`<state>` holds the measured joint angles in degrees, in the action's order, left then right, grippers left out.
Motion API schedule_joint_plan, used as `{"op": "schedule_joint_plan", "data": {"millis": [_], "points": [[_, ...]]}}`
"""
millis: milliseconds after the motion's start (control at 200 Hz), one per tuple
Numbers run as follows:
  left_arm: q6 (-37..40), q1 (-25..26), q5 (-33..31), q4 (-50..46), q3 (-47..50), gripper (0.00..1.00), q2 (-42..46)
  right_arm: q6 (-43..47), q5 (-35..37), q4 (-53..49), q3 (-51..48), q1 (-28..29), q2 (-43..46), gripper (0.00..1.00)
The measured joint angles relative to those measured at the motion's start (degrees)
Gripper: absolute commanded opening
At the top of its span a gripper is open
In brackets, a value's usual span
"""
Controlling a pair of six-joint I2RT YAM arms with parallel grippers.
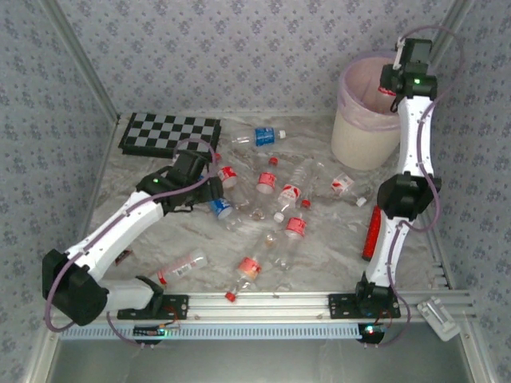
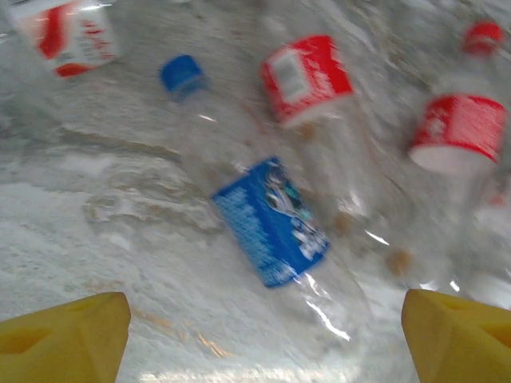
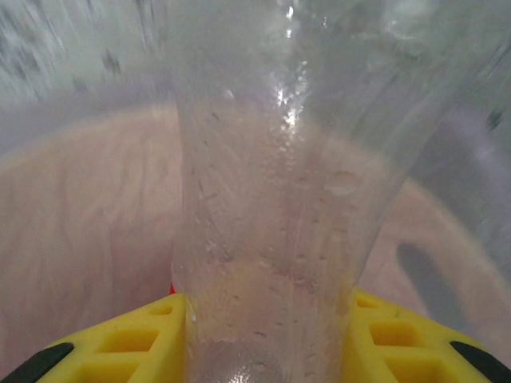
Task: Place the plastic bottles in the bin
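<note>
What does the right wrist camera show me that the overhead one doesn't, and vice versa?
Right wrist: the right gripper clamped on a clear bottle, with the pink liner close behind it. Overhead: loose bottles scattered on the table, the checkerboard, a red tube, and the left gripper down among the bottles. Shared: the right gripper sits over the bin.
</note>
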<state>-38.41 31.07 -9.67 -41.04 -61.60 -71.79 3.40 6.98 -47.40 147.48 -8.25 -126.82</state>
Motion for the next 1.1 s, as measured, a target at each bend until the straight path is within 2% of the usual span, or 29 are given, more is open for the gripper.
{"op": "schedule_joint_plan", "data": {"millis": [60,105,240,360,480,670,805,1000,1100], "points": [[-2.29,-2.75,0.04,1.68,2.84,0.86,0.96,-0.11,-0.46,-1.84,-0.70,-0.04,-1.18,0.27],[-3.93,-4.57,0.09,2.64,5.09,0.86,2.10,-0.13,-0.83,-2.73,-1.66,-0.13,-1.62,0.32],[-8.76,-9.79,0.57,4.96,9.92,0.96,6.64,-0.57,-1.64,-4.57,-3.48,-0.20,-1.86,0.56],[-12.59,-14.56,1.38,7.54,13.00,1.00,10.36,-1.25,-2.51,-4.48,-3.48,-0.42,-1.86,0.83],[-16.15,-17.86,2.56,9.75,15.23,1.00,11.19,-2.03,-3.43,-4.44,-3.43,-0.74,-1.86,0.99],[-22.86,-21.33,2.67,11.32,16.79,1.00,9.22,-2.32,-5.05,-4.55,-2.82,-0.87,-0.92,1.00],[-26.45,-23.04,0.02,10.86,16.61,1.00,7.04,-2.95,-6.75,-4.55,-2.82,-0.87,3.19,1.00],[-36.39,-25.88,-2.64,13.16,17.05,1.00,4.37,-5.18,-8.63,-1.95,-8.87,-0.52,16.35,1.00],[-41.13,-26.23,-3.26,16.06,16.63,1.00,-0.57,-6.10,-9.64,-0.50,-13.99,0.48,23.17,1.00]]}}
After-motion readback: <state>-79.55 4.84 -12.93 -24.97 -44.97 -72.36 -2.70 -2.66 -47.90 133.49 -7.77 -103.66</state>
